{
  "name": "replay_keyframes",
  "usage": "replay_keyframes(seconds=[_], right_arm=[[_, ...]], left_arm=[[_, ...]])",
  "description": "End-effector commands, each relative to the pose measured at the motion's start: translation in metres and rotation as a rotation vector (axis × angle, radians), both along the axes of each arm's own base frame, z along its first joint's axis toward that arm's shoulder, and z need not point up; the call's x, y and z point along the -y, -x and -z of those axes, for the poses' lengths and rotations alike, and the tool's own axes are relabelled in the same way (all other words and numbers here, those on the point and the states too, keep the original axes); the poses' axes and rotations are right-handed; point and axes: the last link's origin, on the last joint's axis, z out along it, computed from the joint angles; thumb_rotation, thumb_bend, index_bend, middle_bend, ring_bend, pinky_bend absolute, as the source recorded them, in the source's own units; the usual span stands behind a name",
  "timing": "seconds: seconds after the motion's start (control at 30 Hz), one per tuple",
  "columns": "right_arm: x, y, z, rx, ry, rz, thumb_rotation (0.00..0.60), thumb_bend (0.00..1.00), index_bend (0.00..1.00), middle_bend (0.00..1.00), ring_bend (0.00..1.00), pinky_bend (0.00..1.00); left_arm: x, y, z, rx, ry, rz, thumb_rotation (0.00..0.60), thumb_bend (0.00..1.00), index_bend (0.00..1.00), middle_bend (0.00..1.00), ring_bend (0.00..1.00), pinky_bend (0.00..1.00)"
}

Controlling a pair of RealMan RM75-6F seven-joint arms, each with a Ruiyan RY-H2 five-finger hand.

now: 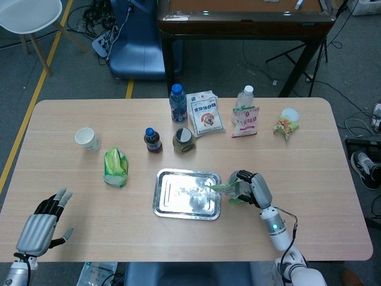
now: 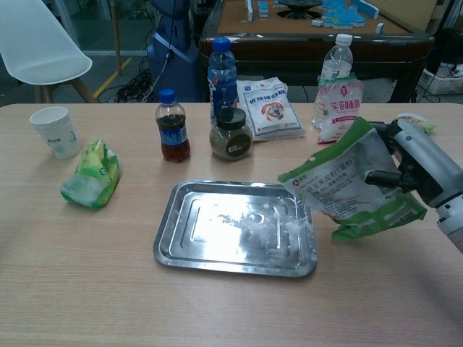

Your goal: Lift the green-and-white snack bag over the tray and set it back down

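My right hand [image 2: 416, 165] [image 1: 253, 187] holds the green-and-white snack bag [image 2: 349, 188] [image 1: 224, 188] in the air. The bag hangs tilted, and its left corner reaches over the right rim of the steel tray [image 2: 235, 227] [image 1: 187, 193]. Nothing lies in the tray. My left hand [image 1: 41, 224] is open at the table's near left corner, far from the tray; only the head view shows it.
Behind the tray stand a cola bottle [image 2: 173, 126], a dark-lidded jar [image 2: 231, 134] and a blue bottle [image 2: 222, 72]. A white bag [image 2: 269, 108], a pink-and-white pouch [image 2: 340, 110] and a water bottle [image 2: 333, 61] lie further back. At left are a green bag [image 2: 92, 174] and a paper cup [image 2: 55, 131].
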Motion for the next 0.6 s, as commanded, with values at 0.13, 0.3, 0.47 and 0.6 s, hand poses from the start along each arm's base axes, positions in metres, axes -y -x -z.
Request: replay_keyframes(seconds=[0.13, 0.3, 0.47, 0.6], right_arm=[[0.001, -0.001, 0.008, -0.007, -0.026, 0.018, 0.600, 0.63, 0.55, 0.54, 0.50, 0.65], [0.000, 0.003, 0.009, 0.010, -0.058, 0.028, 0.600, 0.49, 0.54, 0.50, 0.48, 0.61], [-0.003, 0.006, 0.005, 0.019, -0.065, 0.018, 0.600, 0.36, 0.42, 0.44, 0.42, 0.53], [-0.006, 0.011, 0.000, 0.009, -0.066, 0.002, 0.600, 0.35, 0.31, 0.38, 0.37, 0.46]], left_arm=[[0.001, 0.002, 0.001, -0.001, 0.007, -0.008, 0.600, 0.26, 0.05, 0.00, 0.08, 0.11], [0.001, 0.003, 0.000, -0.003, 0.006, -0.013, 0.600, 0.26, 0.05, 0.00, 0.08, 0.10], [0.000, 0.003, 0.002, 0.000, 0.013, -0.014, 0.600, 0.26, 0.05, 0.00, 0.08, 0.10], [0.000, 0.003, 0.002, -0.002, 0.013, -0.013, 0.600, 0.26, 0.05, 0.00, 0.08, 0.10]])
